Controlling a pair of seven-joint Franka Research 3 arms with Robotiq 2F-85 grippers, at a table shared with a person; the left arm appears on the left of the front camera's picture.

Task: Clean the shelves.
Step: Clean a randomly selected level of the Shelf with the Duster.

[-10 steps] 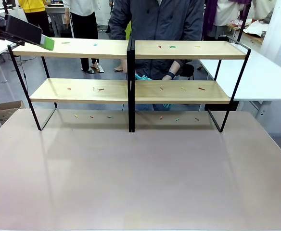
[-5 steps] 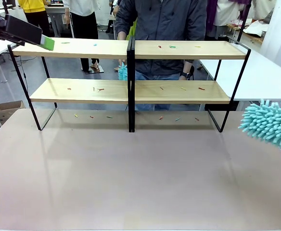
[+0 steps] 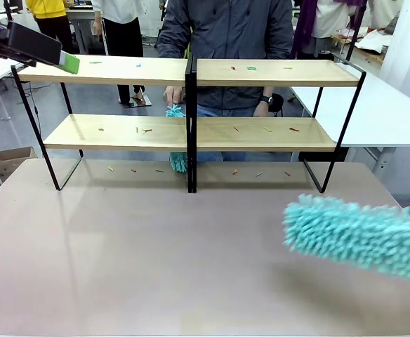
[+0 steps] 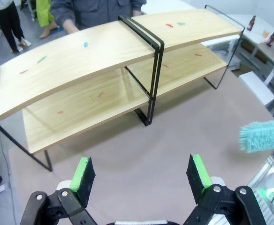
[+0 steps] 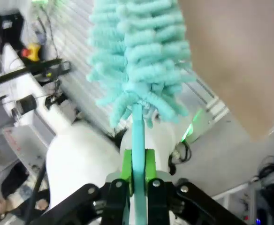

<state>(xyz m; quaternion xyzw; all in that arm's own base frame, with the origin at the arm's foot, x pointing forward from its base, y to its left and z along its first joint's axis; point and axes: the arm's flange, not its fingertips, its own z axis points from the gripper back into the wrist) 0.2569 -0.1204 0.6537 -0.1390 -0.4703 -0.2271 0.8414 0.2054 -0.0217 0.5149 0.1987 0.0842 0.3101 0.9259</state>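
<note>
Across the far half of the table [image 3: 191,267] stand the shelves [image 3: 261,74], wide and square to the robot. They are two light wooden boards in a thin black frame, with a black post at the middle. Small coloured scraps [image 3: 251,68] lie scattered on both boards and on the tabletop under the lower one. Behind the rack a person [image 3: 226,28] in a dark jacket stands near the middle. One hand [image 3: 171,95], just left of the post, holds a small teal duster [image 3: 179,163], whose tufts show above and below the lower board.

Over the near right part of the table hangs the fluffy head of a large teal duster [image 3: 359,239], blurred and well apart from the shelves. The right gripper [image 5: 138,180] has its jaws clamped on this duster's thin teal handle — the green pads press it from both sides.

At the far left the left gripper [image 4: 140,174] sits high by the left end of the top board. Its jaws stand wide apart with nothing between the green pads [image 4: 83,172] — its wrist view looks down along both boards from that end.
</note>
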